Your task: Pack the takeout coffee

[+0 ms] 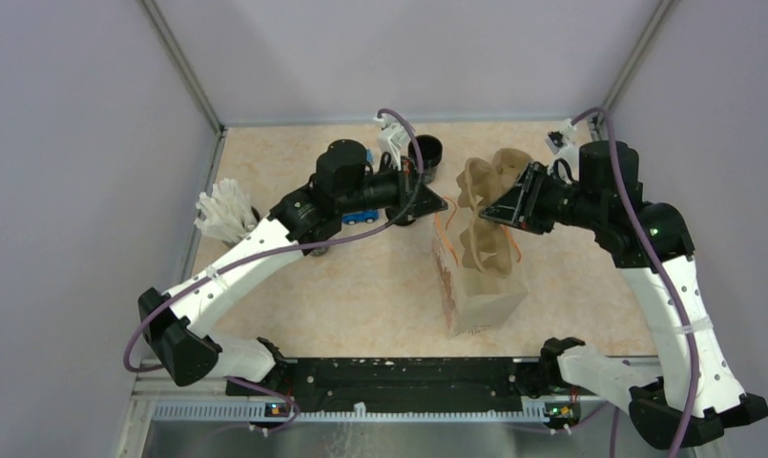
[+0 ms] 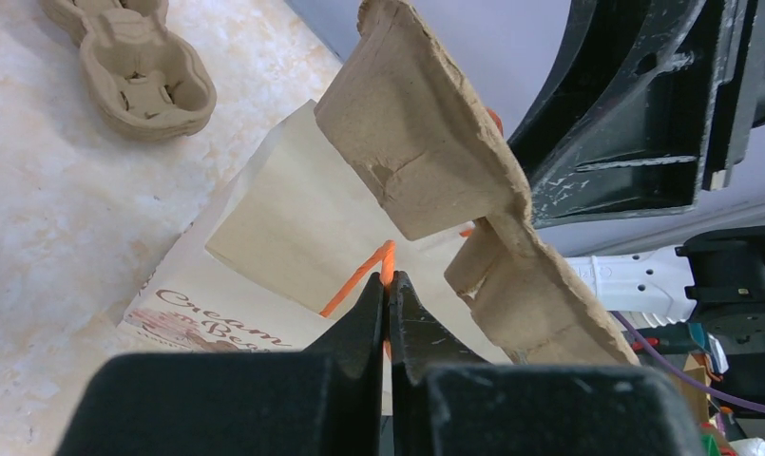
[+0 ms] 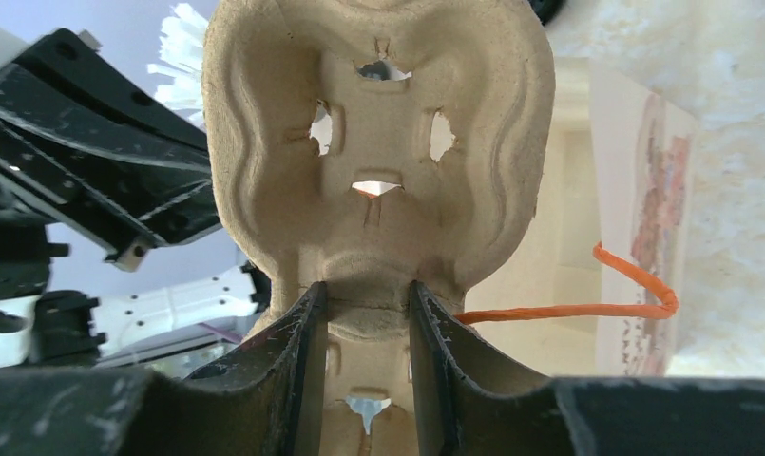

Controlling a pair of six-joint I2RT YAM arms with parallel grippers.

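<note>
Beige marbled tabletop point(image 1: 361, 296), grey walls point(image 1: 74, 143). Left claw point(image 2: 388, 285) pinches orange bag handle point(image 2: 353, 283); right claw point(image 3: 364, 309) clamps pulp carrier point(image 3: 378, 114).

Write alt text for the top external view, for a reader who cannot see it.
The right gripper holds a brown pulp cup carrier over an open paper bag in the middle, while the left gripper pinches the bag's orange handle. A small black cup sits farther back, behind the left gripper.

small black takeout coffee cup point(image 1: 428, 151), round rim, standing upright, twelve o'clock on the table point(image 1: 361, 286), near its far edge
</note>
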